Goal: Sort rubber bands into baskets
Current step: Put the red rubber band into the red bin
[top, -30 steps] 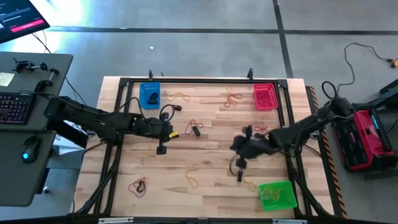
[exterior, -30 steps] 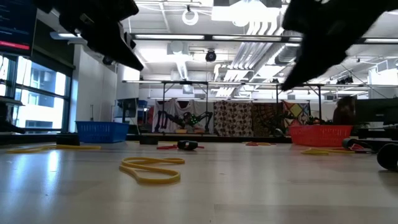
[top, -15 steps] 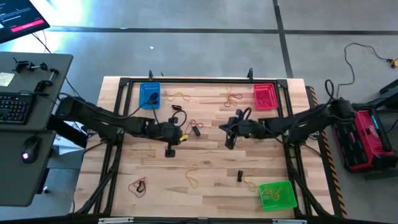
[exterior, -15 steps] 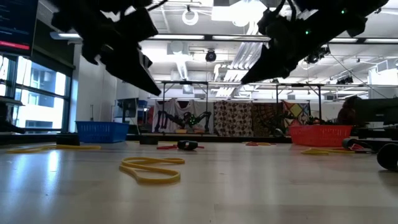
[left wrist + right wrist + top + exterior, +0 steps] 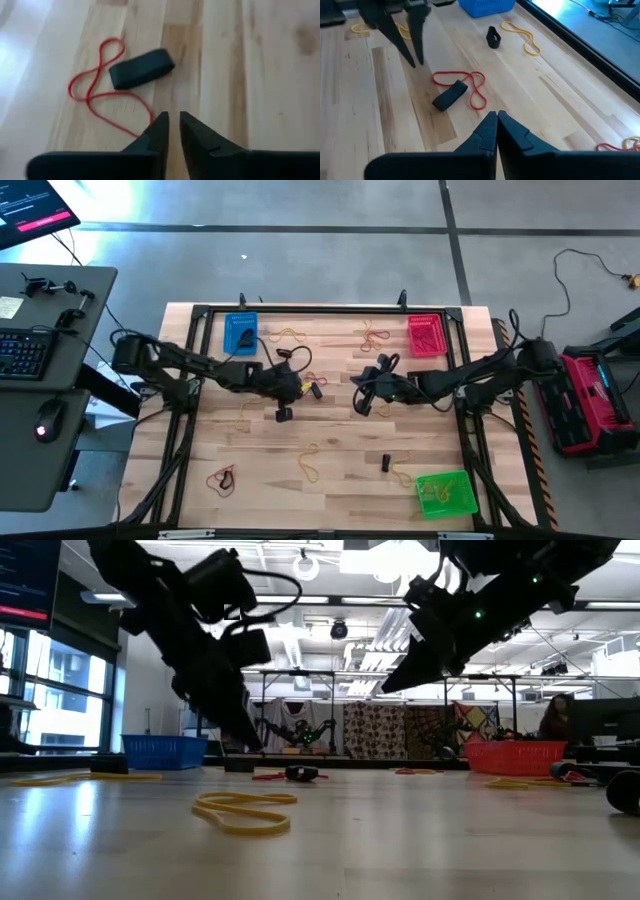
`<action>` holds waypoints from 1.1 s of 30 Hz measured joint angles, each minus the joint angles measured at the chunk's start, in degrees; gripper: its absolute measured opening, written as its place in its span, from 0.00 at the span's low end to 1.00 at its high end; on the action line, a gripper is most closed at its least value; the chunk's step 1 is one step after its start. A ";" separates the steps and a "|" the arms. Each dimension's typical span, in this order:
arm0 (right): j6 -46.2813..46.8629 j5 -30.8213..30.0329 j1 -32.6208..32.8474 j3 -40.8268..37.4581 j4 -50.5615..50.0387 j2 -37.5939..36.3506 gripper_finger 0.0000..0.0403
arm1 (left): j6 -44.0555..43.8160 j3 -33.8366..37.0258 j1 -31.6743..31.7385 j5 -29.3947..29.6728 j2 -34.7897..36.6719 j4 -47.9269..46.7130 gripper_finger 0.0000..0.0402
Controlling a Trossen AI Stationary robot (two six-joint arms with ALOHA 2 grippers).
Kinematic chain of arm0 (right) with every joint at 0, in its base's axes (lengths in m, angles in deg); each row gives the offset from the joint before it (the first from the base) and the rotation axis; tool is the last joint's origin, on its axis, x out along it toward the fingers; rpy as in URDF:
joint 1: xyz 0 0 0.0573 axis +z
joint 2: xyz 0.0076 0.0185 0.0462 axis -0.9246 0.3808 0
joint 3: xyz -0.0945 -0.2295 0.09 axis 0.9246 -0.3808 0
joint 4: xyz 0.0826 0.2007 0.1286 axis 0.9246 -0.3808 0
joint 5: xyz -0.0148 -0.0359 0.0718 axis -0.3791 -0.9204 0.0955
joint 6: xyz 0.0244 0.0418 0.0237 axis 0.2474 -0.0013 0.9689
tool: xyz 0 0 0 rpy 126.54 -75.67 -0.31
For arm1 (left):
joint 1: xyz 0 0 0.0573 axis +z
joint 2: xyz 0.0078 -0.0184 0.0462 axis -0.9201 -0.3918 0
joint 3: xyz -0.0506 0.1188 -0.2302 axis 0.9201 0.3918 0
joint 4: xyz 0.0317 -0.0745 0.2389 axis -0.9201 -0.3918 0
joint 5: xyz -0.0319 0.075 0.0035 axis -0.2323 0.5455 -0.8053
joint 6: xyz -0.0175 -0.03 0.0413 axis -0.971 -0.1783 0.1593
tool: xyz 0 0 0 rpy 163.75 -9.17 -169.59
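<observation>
A red rubber band [image 5: 71, 89] and a flat black band [image 5: 141, 74] lie together on the wood table at its middle [image 5: 312, 387]. My left gripper [image 5: 173, 120] hangs just left of them, pointing down, its fingers a narrow gap apart and empty. It also shows in the right wrist view [image 5: 416, 62]. My right gripper [image 5: 496, 116] is shut and empty, above the table to the right of the pair [image 5: 358, 398]. The blue basket [image 5: 241, 333] and red basket [image 5: 425, 335] stand at the far edge, and the green basket [image 5: 446, 493] stands near right. My left gripper has one fingertip [image 5: 159, 122] at the near end of the red band's loop [image 5: 145, 112], coming from above. I cannot tell whether it touches the band. The band lies flat and slack on the table.
More bands lie scattered: yellow ones [image 5: 291, 335] by the blue basket, a red and yellow tangle [image 5: 370, 335] by the red basket, a yellow one [image 5: 310, 465] near the middle, a black one [image 5: 385, 463] and a red-black pair [image 5: 222, 478]. A black frame [image 5: 320, 308] rims the table.
My left gripper has gone toward the table's right edge, and now hangs low by the red and black pair. My right gripper has gone toward the far edge and left, to the middle of the table. The bands have not moved.
</observation>
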 joint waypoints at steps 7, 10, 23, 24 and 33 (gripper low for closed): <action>-0.36 -0.07 0.02 -0.01 0.82 0.22 0.00 | -2.11 0.02 -0.09 5.56 -3.86 0.40 0.26; -0.78 -0.07 0.02 -0.02 1.77 0.22 0.00 | -3.31 0.04 0.05 6.27 -5.42 0.59 0.30; -0.87 -0.30 0.02 -0.02 2.18 0.22 0.00 | -8.25 0.00 2.80 3.77 -7.54 3.46 0.31; -0.87 -0.52 0.02 -0.02 2.18 0.22 0.00 | -8.65 0.00 3.12 3.58 -7.54 3.43 0.30; -0.89 -0.36 0.02 -0.02 2.21 0.22 0.00 | -4.83 0.00 4.28 3.14 -7.08 2.82 0.02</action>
